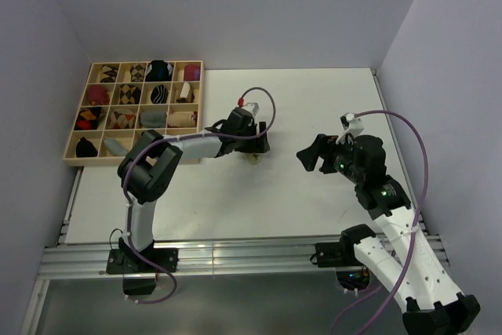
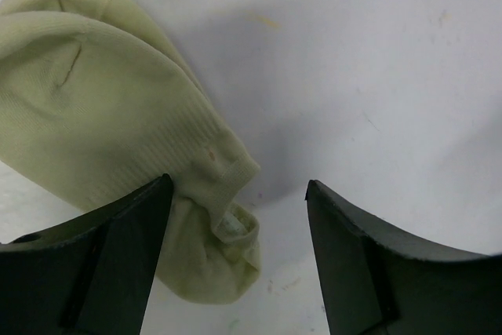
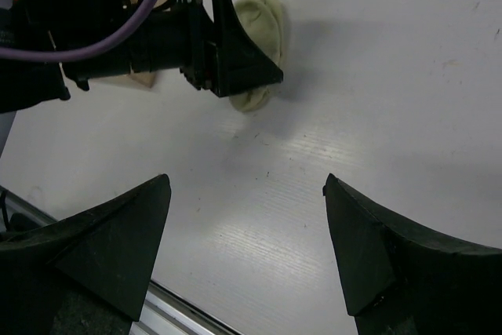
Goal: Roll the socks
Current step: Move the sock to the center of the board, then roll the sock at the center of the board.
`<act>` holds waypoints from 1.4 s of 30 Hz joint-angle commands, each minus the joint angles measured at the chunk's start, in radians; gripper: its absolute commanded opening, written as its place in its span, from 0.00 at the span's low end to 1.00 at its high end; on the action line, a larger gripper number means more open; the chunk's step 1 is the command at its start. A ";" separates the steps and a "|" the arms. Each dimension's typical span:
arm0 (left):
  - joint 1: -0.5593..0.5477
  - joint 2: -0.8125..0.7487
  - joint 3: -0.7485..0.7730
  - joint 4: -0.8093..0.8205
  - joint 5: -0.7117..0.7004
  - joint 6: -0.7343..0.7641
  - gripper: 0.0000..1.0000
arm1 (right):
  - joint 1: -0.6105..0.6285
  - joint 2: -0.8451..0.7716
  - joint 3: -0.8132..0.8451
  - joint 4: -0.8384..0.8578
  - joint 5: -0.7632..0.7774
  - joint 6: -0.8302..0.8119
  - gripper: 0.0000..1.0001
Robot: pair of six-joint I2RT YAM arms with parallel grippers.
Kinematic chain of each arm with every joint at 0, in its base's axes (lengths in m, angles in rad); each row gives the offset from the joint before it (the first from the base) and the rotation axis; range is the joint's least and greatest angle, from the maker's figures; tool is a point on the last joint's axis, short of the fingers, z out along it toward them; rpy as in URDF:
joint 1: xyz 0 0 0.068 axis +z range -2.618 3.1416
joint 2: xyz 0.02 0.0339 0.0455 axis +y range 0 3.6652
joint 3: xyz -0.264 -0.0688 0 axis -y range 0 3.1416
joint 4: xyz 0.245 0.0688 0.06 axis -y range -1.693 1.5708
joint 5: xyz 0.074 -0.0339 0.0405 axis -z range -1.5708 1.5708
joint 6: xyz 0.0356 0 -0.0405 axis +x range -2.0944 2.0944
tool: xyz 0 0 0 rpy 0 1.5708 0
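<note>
Here, pale yellow-green sock [image 2: 102, 107] lies crumpled (cuff folded under).

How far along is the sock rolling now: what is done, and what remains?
Done: nothing finished that I can see; the pale green sock lies loosely folded, not rolled. In hand: the left hand, open, hovers right over its cuff end; the right hand, open, is apart from it. Left: the rolling itself.

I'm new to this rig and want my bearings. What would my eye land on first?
The left gripper, jaws open, poised over a crumpled pale yellow-green sock at the centre of the table. Next, the wooden tray of rolled socks at the far left corner. The right gripper hangs open above the table, further right.
</note>
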 commanded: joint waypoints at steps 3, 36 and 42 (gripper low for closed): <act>-0.070 -0.022 -0.052 -0.152 -0.029 -0.168 0.78 | 0.002 -0.053 -0.017 0.044 0.024 -0.019 0.86; -0.137 0.053 0.151 -0.294 0.054 0.071 0.31 | 0.002 -0.142 -0.114 0.030 0.059 0.026 0.85; -0.137 0.068 0.232 -0.286 0.014 0.036 0.38 | 0.002 -0.159 -0.123 0.030 0.070 0.015 0.85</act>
